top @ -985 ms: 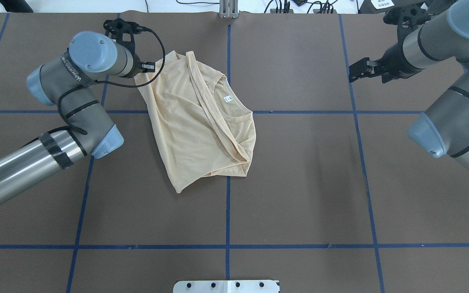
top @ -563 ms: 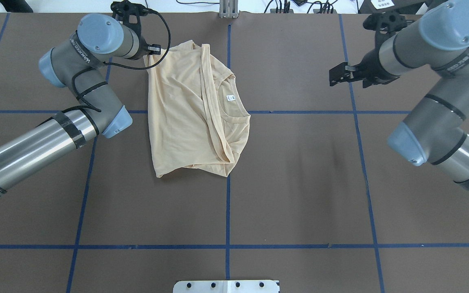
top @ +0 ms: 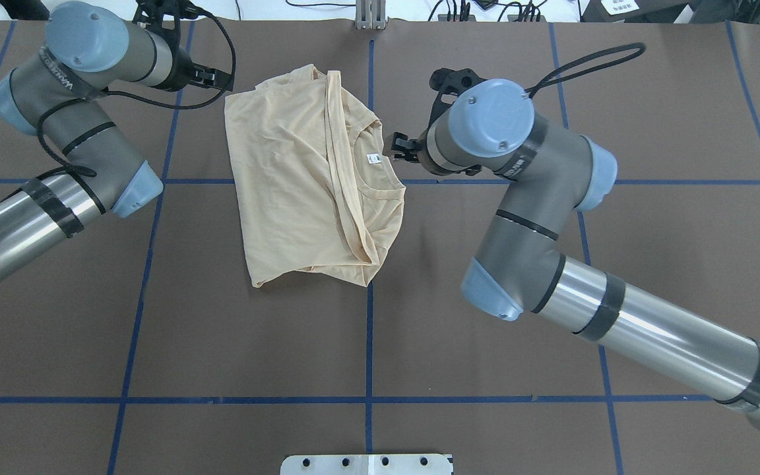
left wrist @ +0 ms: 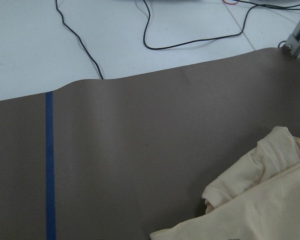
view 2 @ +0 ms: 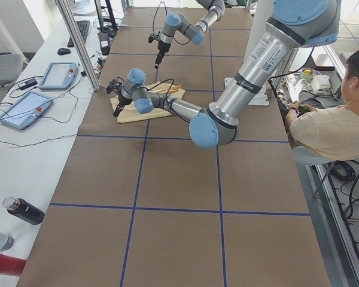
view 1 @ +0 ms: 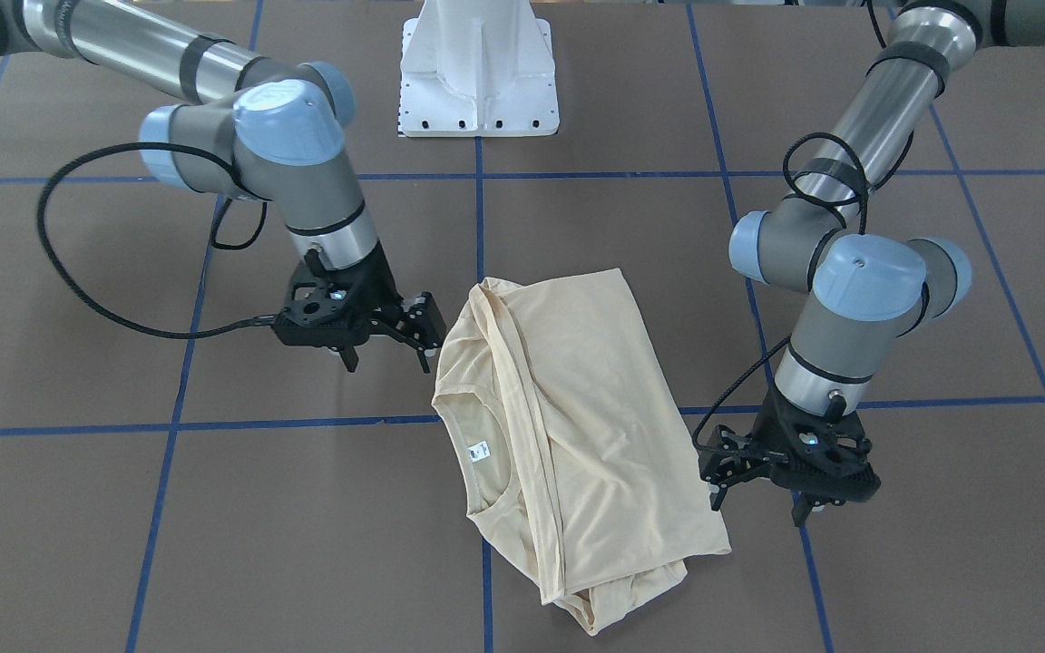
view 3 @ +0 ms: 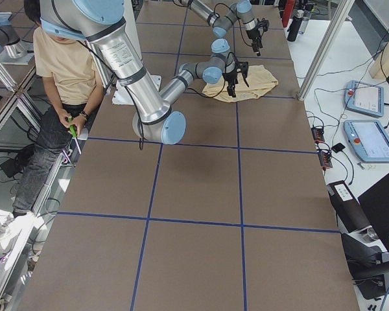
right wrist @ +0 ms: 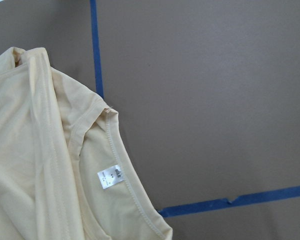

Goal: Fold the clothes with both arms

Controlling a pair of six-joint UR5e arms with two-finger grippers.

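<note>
Table: a brown mat [top: 485, 297] with a blue tape grid.
Shirt [top: 287, 185]: half folded and flat between my two grippers. Its long axis runs across the line joining them.
Right gripper [view 1: 414, 336]: spread and empty, with the collar [top: 380, 175] just beside its tips.
Left gripper [view 1: 740, 481]: spread and empty, just off the opposite far corner.
Judgement: both are equally near.

Bright, even, soft shadows, seemingly sharp
</note>
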